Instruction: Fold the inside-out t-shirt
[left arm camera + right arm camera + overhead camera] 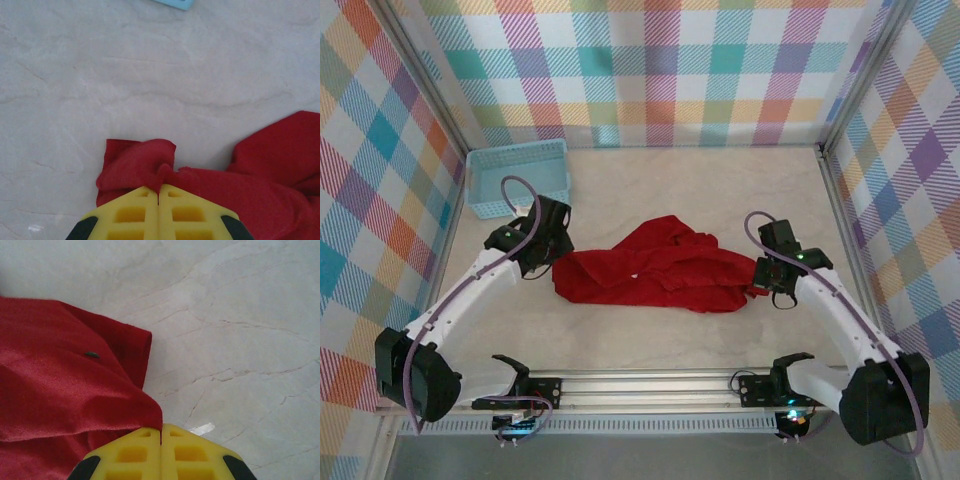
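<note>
The inside-out t-shirt (665, 270), plain red cloth, lies rumpled and stretched sideways across the middle of the table. My left gripper (556, 262) is at its left end, shut on a pinch of the red cloth (150, 165); the yellow fingers (135, 212) meet with fabric rising between their tips. My right gripper (762, 288) is at the shirt's right end, shut on a corner of the cloth (150, 412). Its yellow fingers (187, 452) touch each other. A small dark speck (91, 355) sits on the cloth in the right wrist view.
A light-blue basket (517, 177) stands at the back left, close behind my left arm; its corner (175, 4) peeks in at the top of the left wrist view. Plaid walls (650, 70) enclose the pale marbled table (720, 190) on three sides.
</note>
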{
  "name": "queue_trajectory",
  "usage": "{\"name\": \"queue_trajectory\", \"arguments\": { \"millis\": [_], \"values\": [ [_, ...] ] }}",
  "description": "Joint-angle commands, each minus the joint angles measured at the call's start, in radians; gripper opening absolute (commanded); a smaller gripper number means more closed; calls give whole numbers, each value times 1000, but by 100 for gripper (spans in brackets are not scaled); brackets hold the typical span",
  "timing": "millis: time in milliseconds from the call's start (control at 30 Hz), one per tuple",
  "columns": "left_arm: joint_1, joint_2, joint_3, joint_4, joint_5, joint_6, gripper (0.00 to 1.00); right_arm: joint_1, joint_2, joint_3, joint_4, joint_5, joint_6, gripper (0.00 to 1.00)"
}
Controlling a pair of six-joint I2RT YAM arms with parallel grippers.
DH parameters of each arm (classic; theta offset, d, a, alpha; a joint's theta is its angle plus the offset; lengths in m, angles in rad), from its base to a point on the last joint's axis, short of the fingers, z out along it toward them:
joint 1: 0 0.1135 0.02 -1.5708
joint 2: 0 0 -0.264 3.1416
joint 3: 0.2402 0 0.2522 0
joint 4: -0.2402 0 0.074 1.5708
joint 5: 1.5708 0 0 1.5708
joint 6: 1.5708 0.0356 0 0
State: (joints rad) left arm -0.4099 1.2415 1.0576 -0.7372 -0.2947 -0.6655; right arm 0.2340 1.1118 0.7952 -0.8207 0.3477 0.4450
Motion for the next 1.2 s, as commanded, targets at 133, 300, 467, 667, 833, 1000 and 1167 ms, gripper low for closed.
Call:
{"name": "queue_trajectory", "arguments": {
  "millis": [133, 300, 467, 667, 833, 1000, 1167],
  "values": [
    [42, 13, -13, 42, 20, 21, 0, -5, 42, 32, 67, -16, -39, 35],
    [44, 21, -6, 42, 19, 35, 0, 3, 15, 41, 67, -45, -38, 53],
    [49, 33, 5, 41, 23, 44, 0, 7, 71, 54, 110, -78, -58, 55],
    [52, 38, 7, 41, 25, 46, 0, 5, 175, 92, 202, -122, -74, 61],
    [55, 44, 5, 40, 30, 46, 0, 2, 278, 121, 225, -150, -75, 57],
    [59, 46, 8, 41, 38, 47, 0, 2, 299, 129, 229, -187, -80, 34],
    [62, 45, 35, 21, 47, 48, 0, 3, 257, 146, 173, -143, -78, 7]
  ]
}}
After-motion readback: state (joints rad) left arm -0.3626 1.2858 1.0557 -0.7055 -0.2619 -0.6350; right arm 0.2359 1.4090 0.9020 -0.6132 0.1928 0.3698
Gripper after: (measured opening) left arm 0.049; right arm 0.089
